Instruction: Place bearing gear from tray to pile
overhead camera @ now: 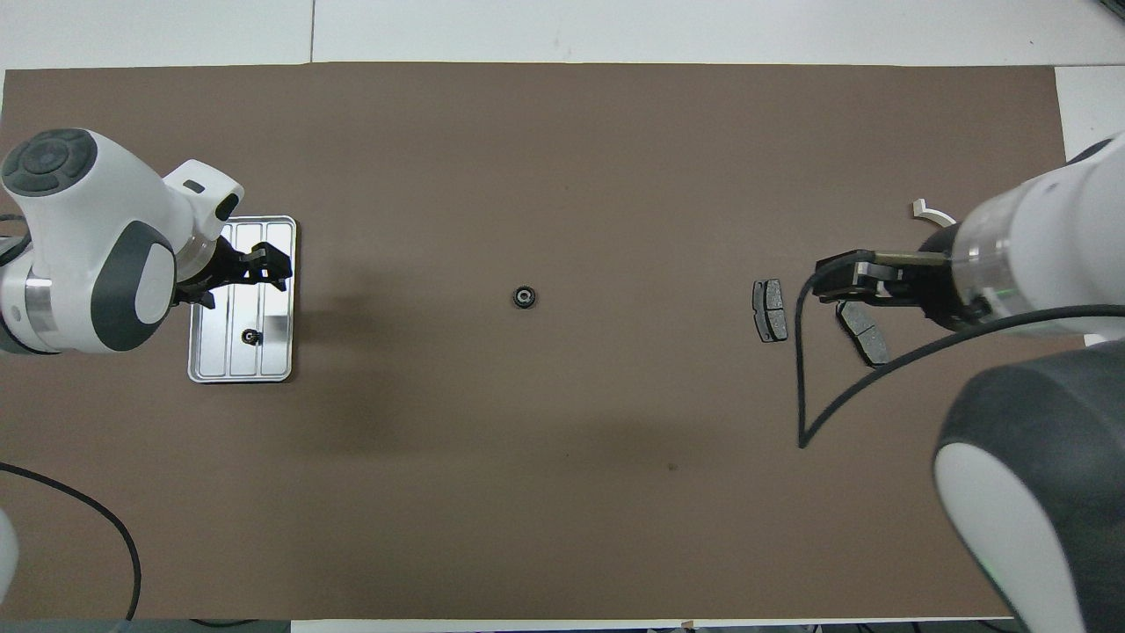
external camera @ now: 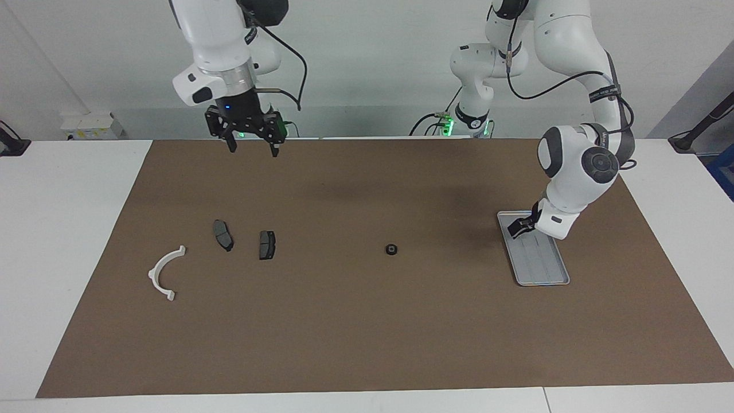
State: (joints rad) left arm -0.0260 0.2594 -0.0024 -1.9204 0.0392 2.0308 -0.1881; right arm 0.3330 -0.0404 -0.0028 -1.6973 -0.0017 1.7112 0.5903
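Observation:
The silver tray lies at the left arm's end of the mat. A small black bearing gear sits in the tray at its end nearer the robots; the left arm hides it in the facing view. My left gripper hangs over the tray. A second bearing gear lies alone mid-mat. The pile is a white bracket and two dark pads. My right gripper is open and empty, raised high over the pads.
The brown mat covers most of the white table. In the overhead view the right arm hides most of the white bracket and part of one pad; the other pad shows whole. A black cable hangs from the right arm.

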